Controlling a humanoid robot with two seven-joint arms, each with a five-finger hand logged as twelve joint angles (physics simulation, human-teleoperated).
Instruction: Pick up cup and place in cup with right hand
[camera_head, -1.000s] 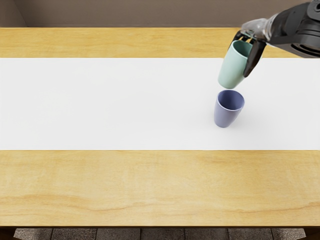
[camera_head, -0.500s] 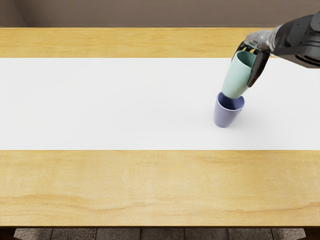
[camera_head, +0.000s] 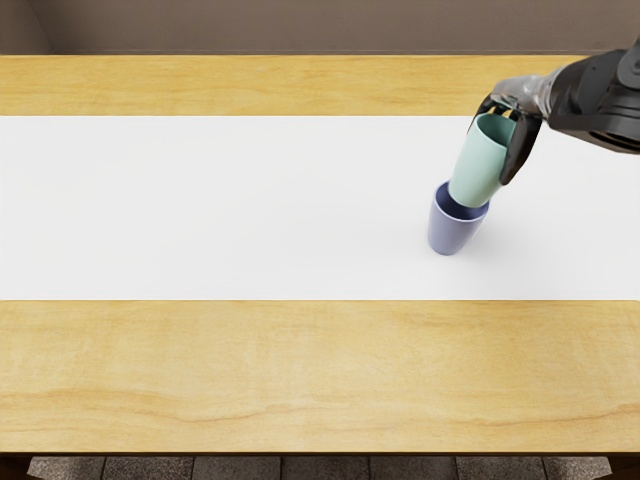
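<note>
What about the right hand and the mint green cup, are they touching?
Touching. The head view shows the right hand gripping the mint green cup, a dark finger against its side.

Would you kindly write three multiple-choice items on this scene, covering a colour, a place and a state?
1. What colour is the held cup?
A red; B pale green; C yellow
2. Where does the blue cup stand?
A on the white strip; B on the floor; C on bare wood
3. What is the state of the right robot hand?
A spread and empty; B flat on the table; C closed on a cup

1 B: its outer wall shows pale green.
2 A: its base meets the white surface.
3 C: dark fingers grip the held cup.
</note>
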